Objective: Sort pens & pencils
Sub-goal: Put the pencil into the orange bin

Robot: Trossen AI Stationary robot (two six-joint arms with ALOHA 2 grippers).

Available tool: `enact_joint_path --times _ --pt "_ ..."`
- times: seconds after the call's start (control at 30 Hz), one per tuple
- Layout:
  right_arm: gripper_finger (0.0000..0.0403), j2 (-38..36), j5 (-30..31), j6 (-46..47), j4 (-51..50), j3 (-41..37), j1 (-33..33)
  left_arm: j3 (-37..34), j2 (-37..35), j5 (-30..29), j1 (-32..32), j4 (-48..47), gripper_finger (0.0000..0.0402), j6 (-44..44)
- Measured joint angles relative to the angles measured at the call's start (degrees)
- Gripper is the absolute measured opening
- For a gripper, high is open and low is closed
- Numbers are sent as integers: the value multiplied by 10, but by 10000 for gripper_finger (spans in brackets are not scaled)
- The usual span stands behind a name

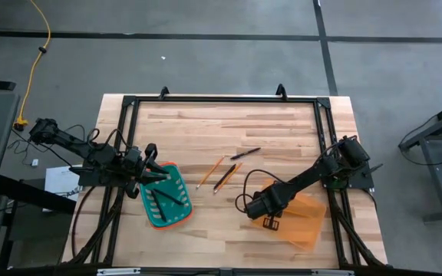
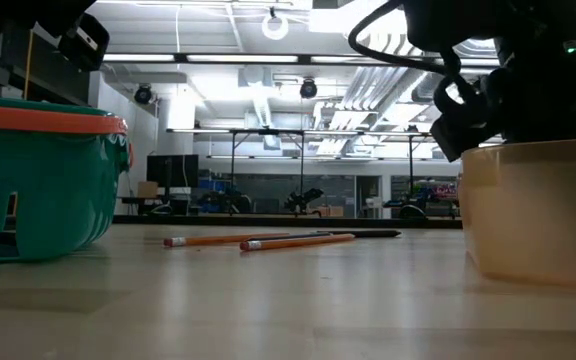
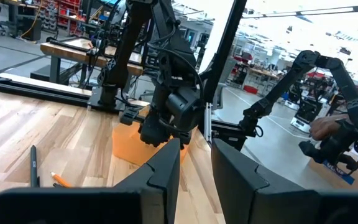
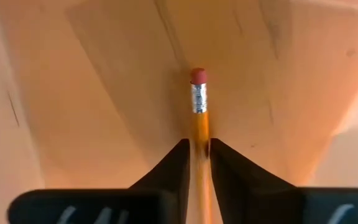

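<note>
Table [image 1: 206, 123]: right pincer [image 1: 271, 222] releases a pencil [image 4: 199, 118] in the orange bin [image 1: 309, 222]; left pincer [image 1: 150, 161], slightly spread, above the teal basket [image 1: 176, 218].

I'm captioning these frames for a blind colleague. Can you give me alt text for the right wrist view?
The right claw is opening to release a yellow pencil, which is between its two dark fingers with the pink eraser end pointing away from the camera. Behind it, the translucent orange bin fills the whole picture, so the pencil is inside or just over the bin.
</note>
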Motion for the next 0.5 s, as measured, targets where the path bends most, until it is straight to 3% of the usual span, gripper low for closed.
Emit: enact_joint_path --times 0.23,0.5 --pt "98 0 -42 24 -59 25 -16 0 0 0 0 0 81 0" --pt "134 0 -28 9 -184 162 -43 0 0 0 0 0 81 0"
